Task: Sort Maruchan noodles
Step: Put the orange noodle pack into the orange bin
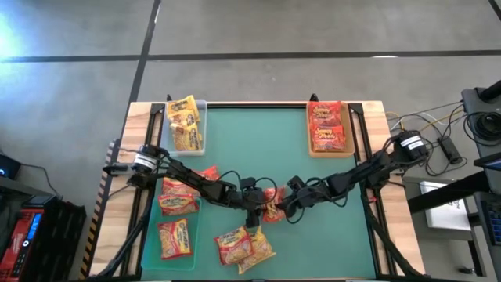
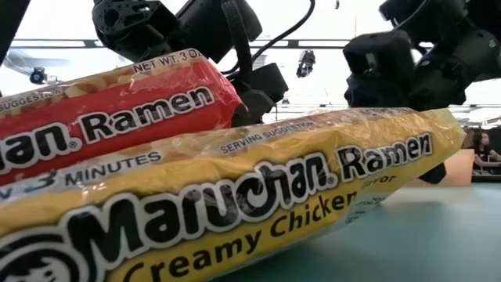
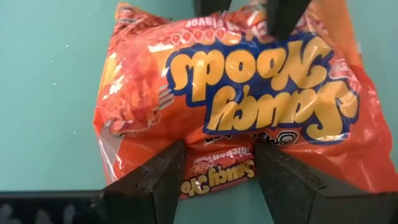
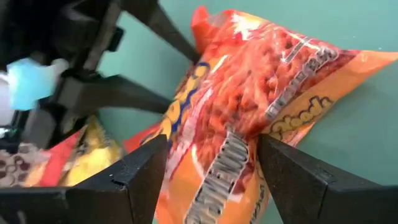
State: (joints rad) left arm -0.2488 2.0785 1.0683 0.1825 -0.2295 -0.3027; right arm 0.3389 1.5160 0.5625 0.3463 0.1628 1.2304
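Observation:
A red-orange noodle packet (image 1: 271,200) lies at the middle of the green mat, and both grippers meet over it. My left gripper (image 1: 255,208) comes in from the table's left and is closing on the packet (image 3: 236,93). My right gripper (image 1: 283,205) comes in from the right and is open. Its fingers stand on either side of the packet's other end (image 4: 217,143). Near the table's front edge, a yellow packet (image 2: 235,204) lies with a red one (image 2: 117,110) behind it. My left gripper has the red-orange packet's nearer edge (image 3: 214,163) between its two fingers (image 3: 163,180), which slant down from the table's left. The wrapper lies between them. My right gripper has the packet's opposite end between its open fingers (image 4: 143,174); whether they touch it I cannot tell.
A clear tray (image 1: 203,110) at the far left holds yellow packets. A tan tray (image 1: 311,150) at the far right holds red ones. A green tray (image 1: 150,252) at the near left holds more packets. Loose packets (image 1: 244,247) lie by the front edge, and one (image 1: 208,173) lies under the left arm.

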